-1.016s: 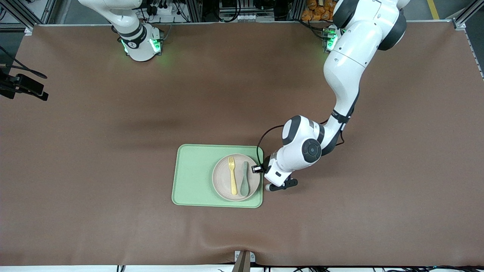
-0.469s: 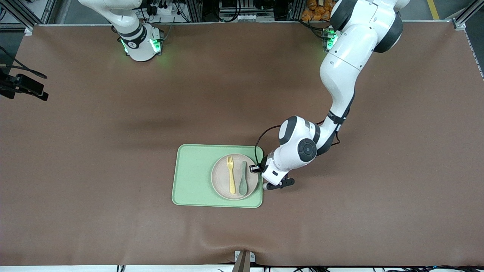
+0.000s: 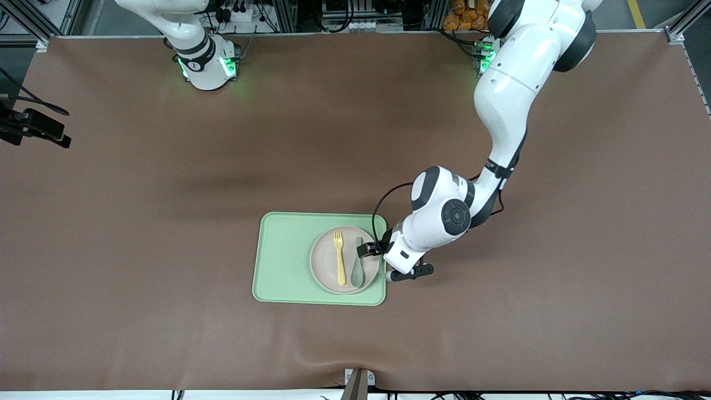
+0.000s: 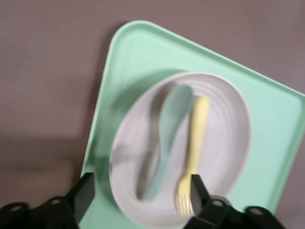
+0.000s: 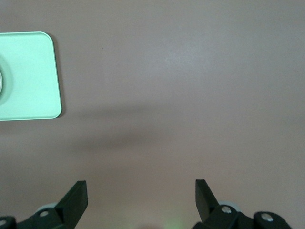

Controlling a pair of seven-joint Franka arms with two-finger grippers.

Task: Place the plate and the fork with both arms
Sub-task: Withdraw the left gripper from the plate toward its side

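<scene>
The green tray (image 3: 286, 258) lies on the brown desk (image 3: 139, 222). The plate (image 3: 328, 275) rests flat in the tray, at the tray's end toward the left arm's end of the desk. The fork (image 3: 339, 258) lies on the plate, and a teal spoon (image 3: 357, 266) lies just beside it, on the side toward the left arm's end of the desk.

The left gripper (image 4: 138, 202) hangs over the plate's edge at that same end of the tray. Its fingers (image 4: 83, 195) stand wide apart and hold nothing.

The right gripper (image 5: 140, 200) is over bare desk, well apart from the tray; the arm waits. Its fingers (image 5: 76, 195) are also spread wide and empty.
</scene>
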